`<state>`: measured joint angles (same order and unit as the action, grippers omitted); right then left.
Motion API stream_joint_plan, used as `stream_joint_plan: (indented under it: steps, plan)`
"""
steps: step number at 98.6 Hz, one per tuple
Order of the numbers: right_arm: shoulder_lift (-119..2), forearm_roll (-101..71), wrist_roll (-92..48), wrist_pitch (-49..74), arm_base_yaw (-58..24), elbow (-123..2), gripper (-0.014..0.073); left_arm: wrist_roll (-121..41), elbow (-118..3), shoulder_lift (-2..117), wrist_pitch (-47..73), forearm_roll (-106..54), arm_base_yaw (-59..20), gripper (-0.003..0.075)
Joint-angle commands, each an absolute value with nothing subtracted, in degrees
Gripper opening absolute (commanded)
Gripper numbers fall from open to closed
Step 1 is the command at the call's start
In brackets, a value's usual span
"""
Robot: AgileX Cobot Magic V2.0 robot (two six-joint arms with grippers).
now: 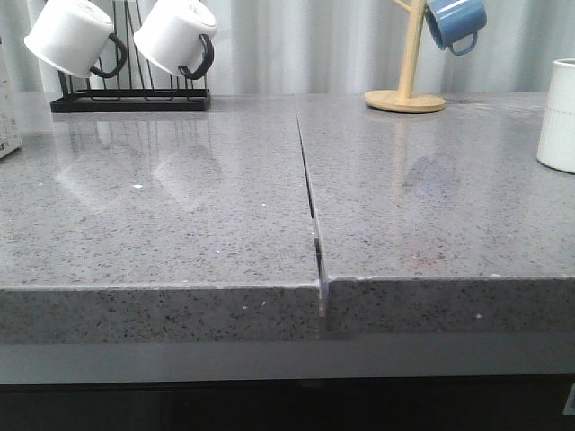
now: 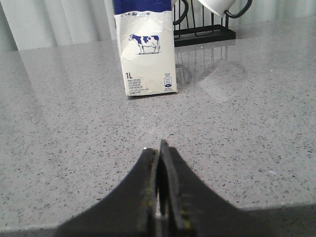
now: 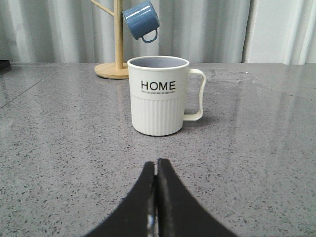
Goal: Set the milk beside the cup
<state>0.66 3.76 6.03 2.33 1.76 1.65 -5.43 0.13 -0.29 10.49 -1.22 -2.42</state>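
Standing upright on the speckled grey stone counter (image 1: 180, 215), the milk (image 2: 145, 54) is a tall white carton with a dark blue top band, a cow picture and small print low on its face; in the front view only a sliver of it shows at the far left edge (image 1: 7, 117). Nothing lies between it and the left gripper (image 2: 161, 148), whose black fingers are pressed together just above the counter, holding nothing. Behind the carton a black wire rack (image 1: 130, 94) carries two plain white mugs (image 1: 72, 36) with black handles.

Well apart, at the counter's right side, the cup (image 3: 158, 96) stands upright: white ceramic, "HOME" in black letters, ribbed lower half, handle turned sideways. The right gripper (image 3: 157, 165) faces it with its fingers closed on nothing, bare counter between them. Behind the cup a pale wooden mug tree (image 3: 117, 44) on a round base holds a glossy blue mug (image 3: 142, 20). A narrow seam (image 1: 310, 206) splits the counter down the middle.
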Motion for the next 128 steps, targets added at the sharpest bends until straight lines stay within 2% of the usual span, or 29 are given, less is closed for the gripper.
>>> stream_joint_plan:
  steps: [1,91,108,128]
  plan:
    - [1.73,4.25,6.05,-1.81,1.91,0.55,-0.0069,-5.56,2.46,-2.15,6.19,-1.65,-2.88,-0.0021]
    - [1.73,4.25,6.05,-1.8,1.91,0.29,-0.0069,-5.56,2.46,-2.15,6.19,-1.65,-2.88,-0.0021]
    - [1.19,4.25,6.05,0.0,1.91,-4.05,-0.0069,-5.56,2.46,-2.15,6.19,-1.65,-2.88,-0.0021]
    - [-4.32,4.25,6.05,9.25,1.91,-12.98,-0.0069,-5.56,2.46,-2.15,6.19,-1.65,-2.88,-0.0021]
